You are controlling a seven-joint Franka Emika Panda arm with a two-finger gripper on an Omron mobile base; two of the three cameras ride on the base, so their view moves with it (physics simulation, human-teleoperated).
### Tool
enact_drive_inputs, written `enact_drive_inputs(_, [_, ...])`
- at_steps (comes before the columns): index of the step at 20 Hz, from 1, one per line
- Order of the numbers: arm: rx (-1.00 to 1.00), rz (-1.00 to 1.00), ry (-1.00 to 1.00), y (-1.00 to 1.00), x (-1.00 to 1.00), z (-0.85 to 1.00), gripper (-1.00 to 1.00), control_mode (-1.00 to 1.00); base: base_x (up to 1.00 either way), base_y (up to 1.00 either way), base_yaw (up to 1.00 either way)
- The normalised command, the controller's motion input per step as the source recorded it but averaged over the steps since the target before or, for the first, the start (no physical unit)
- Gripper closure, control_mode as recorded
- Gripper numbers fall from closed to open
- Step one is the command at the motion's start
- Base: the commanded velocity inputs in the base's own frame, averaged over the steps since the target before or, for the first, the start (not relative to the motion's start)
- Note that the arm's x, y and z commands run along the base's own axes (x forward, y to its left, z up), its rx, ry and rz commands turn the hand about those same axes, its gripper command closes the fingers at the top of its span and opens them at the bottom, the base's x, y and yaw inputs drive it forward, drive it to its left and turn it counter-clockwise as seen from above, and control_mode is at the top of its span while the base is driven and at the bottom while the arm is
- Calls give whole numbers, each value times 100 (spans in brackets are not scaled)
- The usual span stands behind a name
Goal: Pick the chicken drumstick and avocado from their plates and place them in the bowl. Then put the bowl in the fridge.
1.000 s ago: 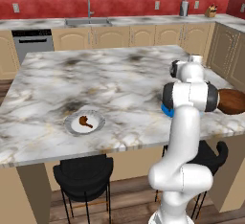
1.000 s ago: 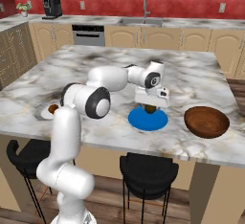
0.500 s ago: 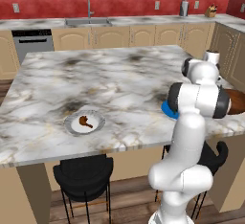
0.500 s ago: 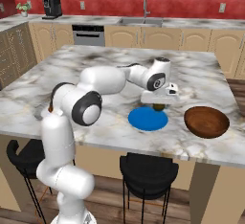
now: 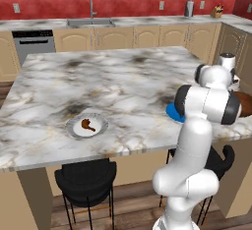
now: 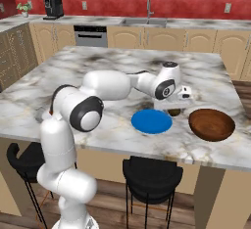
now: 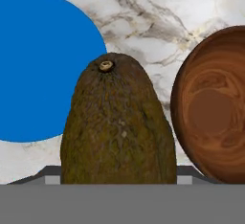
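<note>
Start at the far left: the chicken drumstick lies on the white plate at about eight o'clock on the island, well apart from your work, so leave it for later. Moving right in the right base view, the blue plate sits bare near the front edge, and the gripper hangs just past its three o'clock rim, between it and the bowl. In the hand view the avocado fills the space between the fingers, stem end up, clear of the counter, so judge it as clamped at a fairly wide spread to suit its girth. The bowl lies at three o'clock from the fruit. Carry on rightward at this height until the avocado hangs over the middle of the bowl's hollow, not its near rim, then lower before letting go, since a rounded fruit dropped from height may roll or bounce out.
</note>
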Motion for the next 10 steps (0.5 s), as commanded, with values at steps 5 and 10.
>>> enact_drive_inputs(5, [0, -7, 17, -60, 0, 27, 100, -100, 0, 0, 0])
enact_drive_inputs(10, [0, -9, 20, -56, 3, 29, 100, -100, 0, 0, 0])
